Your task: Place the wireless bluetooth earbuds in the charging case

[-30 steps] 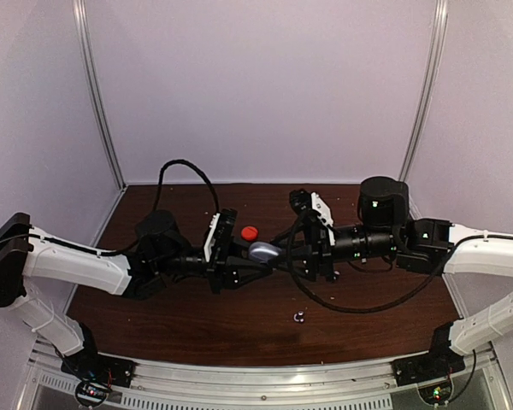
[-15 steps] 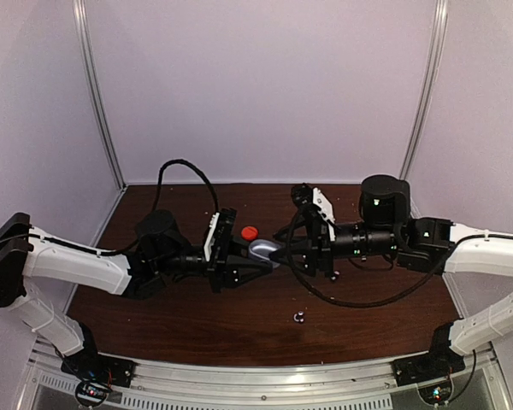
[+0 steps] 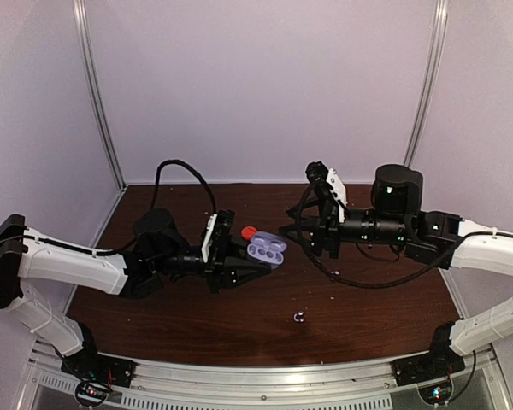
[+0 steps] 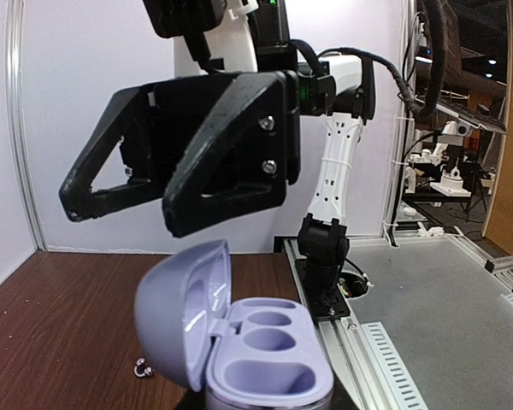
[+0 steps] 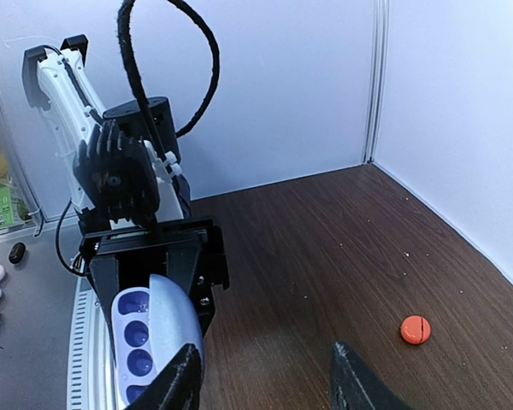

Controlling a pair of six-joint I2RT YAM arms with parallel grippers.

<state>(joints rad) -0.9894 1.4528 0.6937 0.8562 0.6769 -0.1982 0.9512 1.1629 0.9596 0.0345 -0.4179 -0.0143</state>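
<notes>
Brown worktop (image 3: 368, 307) below; my left fingers (image 3: 244, 270) clamp the open case (image 3: 266, 249) wells-up for loading; right fingers (image 5: 356, 383) half-parted, empty.

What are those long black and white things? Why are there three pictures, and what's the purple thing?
Those are two robot arms, the left arm and the right arm, bolted to a brown table. Each ends in a pincher with two fingers, called a gripper. One picture is taken from high above, looking down on both arms. The other two come from little cameras on the arms' wrists, so each sees the other arm up close. The left gripper is pinched shut on the purple thing: a charging case for earbuds, with its lid flipped open and its hollows looking empty. The right gripper is open and holds nothing. On the table lie a small red piece and a tiny silvery piece, and the silvery one looks like an earbud that belongs in the case.
</notes>
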